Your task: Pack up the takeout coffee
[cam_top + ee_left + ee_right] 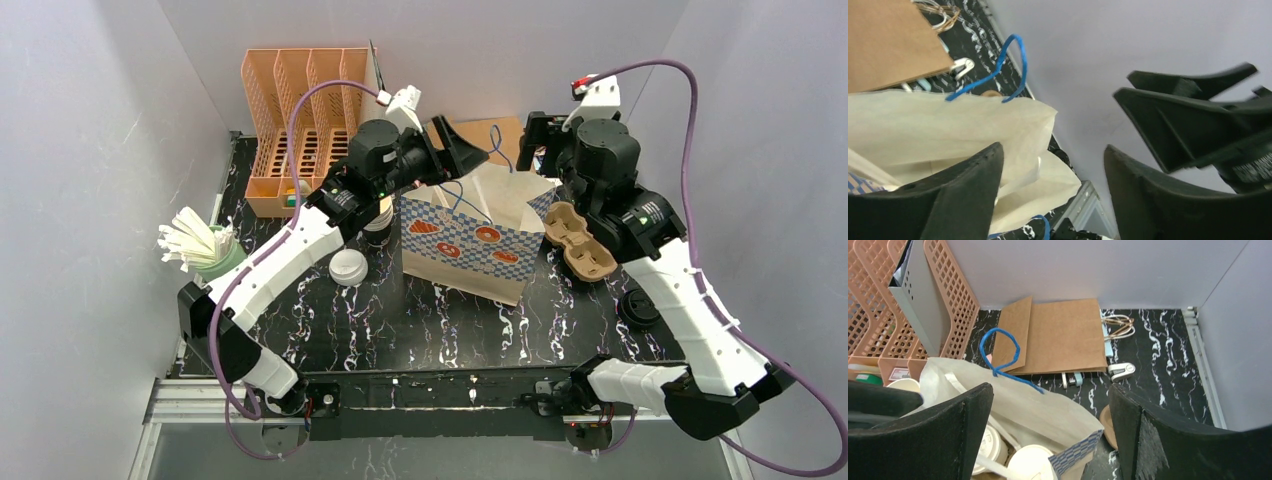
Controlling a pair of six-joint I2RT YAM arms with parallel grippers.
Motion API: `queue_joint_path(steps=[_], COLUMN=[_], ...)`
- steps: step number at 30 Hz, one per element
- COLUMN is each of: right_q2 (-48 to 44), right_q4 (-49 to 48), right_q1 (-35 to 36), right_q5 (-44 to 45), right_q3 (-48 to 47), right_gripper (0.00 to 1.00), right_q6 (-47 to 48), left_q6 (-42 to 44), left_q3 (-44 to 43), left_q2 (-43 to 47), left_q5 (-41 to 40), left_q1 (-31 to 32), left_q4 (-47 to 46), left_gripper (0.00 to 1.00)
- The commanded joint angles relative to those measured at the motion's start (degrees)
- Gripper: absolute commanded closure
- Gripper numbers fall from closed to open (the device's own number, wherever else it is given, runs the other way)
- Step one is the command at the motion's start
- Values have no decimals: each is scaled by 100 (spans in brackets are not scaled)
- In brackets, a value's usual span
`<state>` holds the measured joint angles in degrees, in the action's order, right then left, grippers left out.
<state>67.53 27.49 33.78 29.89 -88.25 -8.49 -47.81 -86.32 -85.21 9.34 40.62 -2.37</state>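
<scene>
A black, white-veined tabletop (430,320) is enclosed by pale grey walls. All clock directions are taken from the printed paper bag (470,240), which stands upright at mid-table in the overhead view.

Nearest the arm bases, a black lid (638,305) is noted at 4 o'clock, beside the right arm. A loose white lid (348,267) lies flat on the table at 8 o'clock, near the bag but apart from it. A green cup of white straws (205,250) is seen well out at 9 o'clock.

The brown pulp tray (578,238) is found at 3 o'clock, just beside the bag, with both wells unfilled. Two lidded white cups (1028,462) are observed inside the bag in the right wrist view. The bag mouth is open and its blue handle (998,347) stands up.

The left gripper (470,150) is held over the bag's far rim at 12 o'clock. Its fingers (968,200) are parted and nothing is gripped. The right gripper (540,150) is positioned at 1 o'clock, above the bag's far corner. Its fingers (953,440) are spread wide and nothing is held.

Farthest back, a flat brown paper bag (1058,335) lies at 12 o'clock against the wall. An orange mesh file organiser (300,120) stands at 10 o'clock.
</scene>
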Motion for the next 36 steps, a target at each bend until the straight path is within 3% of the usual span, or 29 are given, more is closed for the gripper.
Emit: queue_joint_path(steps=[1,4,8,10,12,18,20,22,25,29,33,36], right_q2=[-180,-324,-307,-55,85,122,262,339,312,-1,-99,-93], right_q4=[567,750,1021,1530,1728,1603,1693,1611,1280,491,202,124], right_q1=[-11,-19,-14,-97,-389,-2013,-2578,-2705,-2746,-2713,-2496,-2298], right_q5=[78,82,396,1023,1074,-229,-749,-952,-1634,-3944,-5834,-6599], right_q3=[63,239,264,17,-99,1,-27,12,-57,-155,-87,34], right_gripper=[5,3,2,2,2,2,2,2,2,9,18,26], right_q6=[-631,-984,-959,-1085,-1023,-1095,-1314,-1524,-1651,-945,-871,-937], left_q6=[1165,1880,2533,2557,2431,1832,1893,1898,1977,2292,2237,2145], left_q3=[-432,-614,-959,-1063,-949,-543,-529,-466,-371,112,525,579], left_q2=[43,249,541,682,892,1329,1338,1322,1414,1897,2264,2307], left_q5=[-531,-1103,-2441,-3437,-3986,-3651,-3643,-3599,-2928,-926,748,1944], left_q1=[106,110,100,57,-145,-1460,-1597,-1685,-1767,-1769,-1768,-1768], left_q4=[988,1502,2278,2768,3094,3929,4159,4316,4142,3086,2218,1836], left_gripper=[18,4,2,2,2,3,2,2,2,2,8,13])
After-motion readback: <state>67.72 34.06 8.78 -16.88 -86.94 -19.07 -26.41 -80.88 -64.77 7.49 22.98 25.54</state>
